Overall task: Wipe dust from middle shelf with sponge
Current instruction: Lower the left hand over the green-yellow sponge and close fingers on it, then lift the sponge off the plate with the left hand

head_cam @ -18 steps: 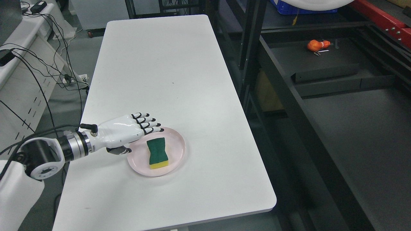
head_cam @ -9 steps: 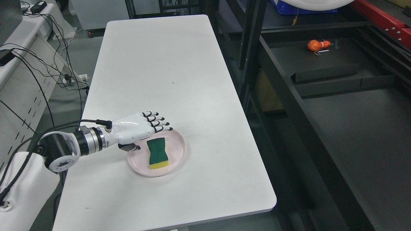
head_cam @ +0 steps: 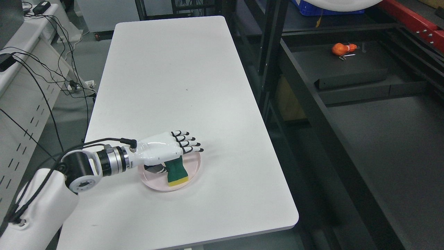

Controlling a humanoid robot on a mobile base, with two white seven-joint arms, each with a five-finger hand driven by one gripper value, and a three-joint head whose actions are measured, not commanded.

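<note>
A green-and-yellow sponge (head_cam: 177, 171) lies in a pink plate (head_cam: 195, 164) on the white table (head_cam: 173, 76), near its front. My left hand (head_cam: 180, 157) reaches in from the lower left and hovers over the plate. Its fingers (head_cam: 189, 144) are stretched out flat over the far end of the sponge, and the thumb (head_cam: 159, 169) is low at the sponge's left side. The hand hides the sponge's upper part. The dark shelf unit (head_cam: 364, 146) stands to the right of the table. My right arm is not in view.
An orange object (head_cam: 342, 48) and a flat black box (head_cam: 350, 74) lie on a shelf level at the right. Black shelf posts (head_cam: 270, 55) stand close to the table's right edge. Cables and a white cabinet (head_cam: 20, 86) are at the left.
My left hand has moved right and forward, from beside the plate's left rim to over the sponge. The sponge has shifted slightly right in the plate.
</note>
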